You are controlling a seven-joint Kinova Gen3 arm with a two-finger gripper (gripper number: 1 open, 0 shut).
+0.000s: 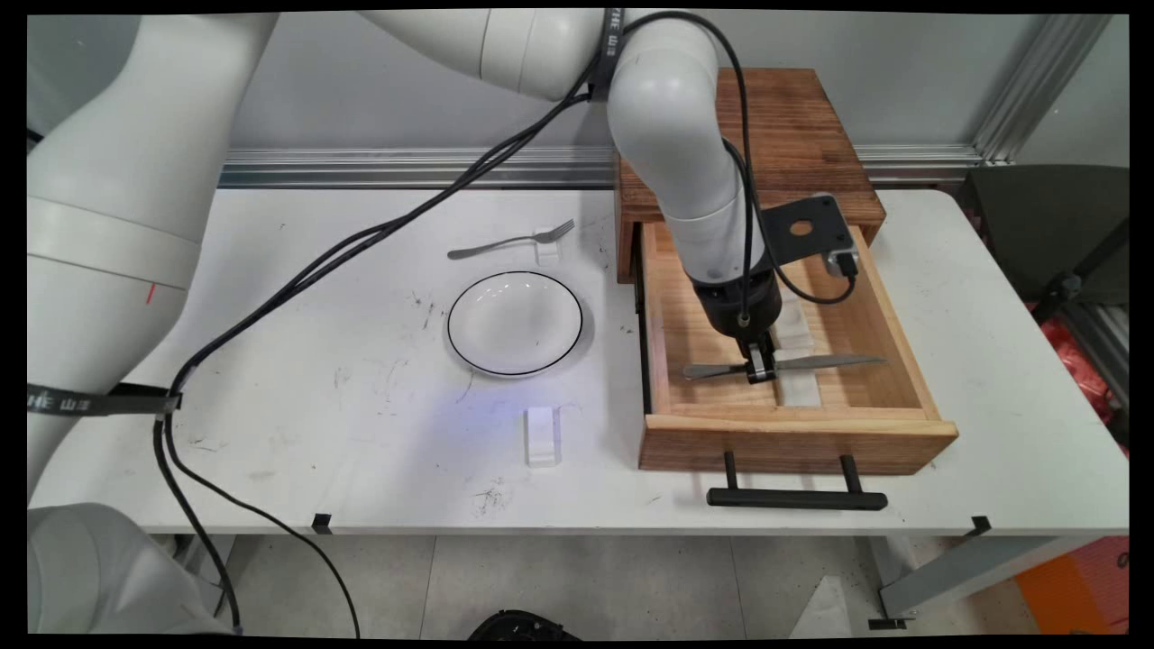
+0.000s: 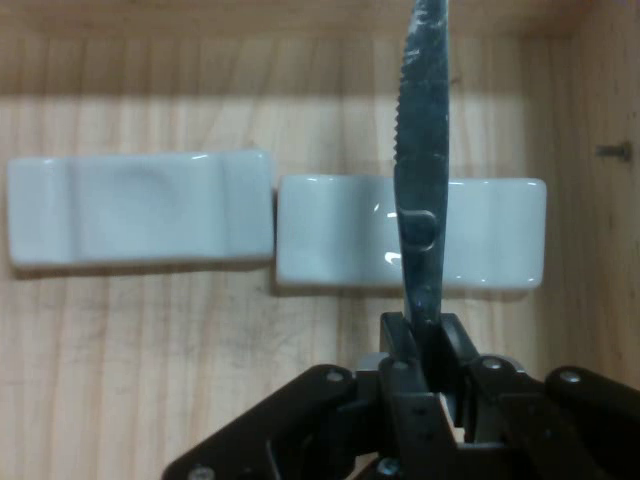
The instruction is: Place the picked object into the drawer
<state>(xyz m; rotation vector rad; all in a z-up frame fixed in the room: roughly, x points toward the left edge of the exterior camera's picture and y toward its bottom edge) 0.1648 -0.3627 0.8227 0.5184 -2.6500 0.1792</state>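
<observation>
Pincer (image 1: 760, 368) clamps knife (image 1: 829, 362) in drawer (image 1: 793, 442); rests (image 2: 140, 208) partly hidden.

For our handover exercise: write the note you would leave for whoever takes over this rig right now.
Claw: shut on the knife, gripping it near its middle, inside the open wooden drawer.
Knife: is held above one of two white rests on the drawer floor; its serrated blade points away from the hand camera.
On the table: a black-rimmed white plate, a fork propped on a white rest behind it, and another white rest in front of it.
</observation>
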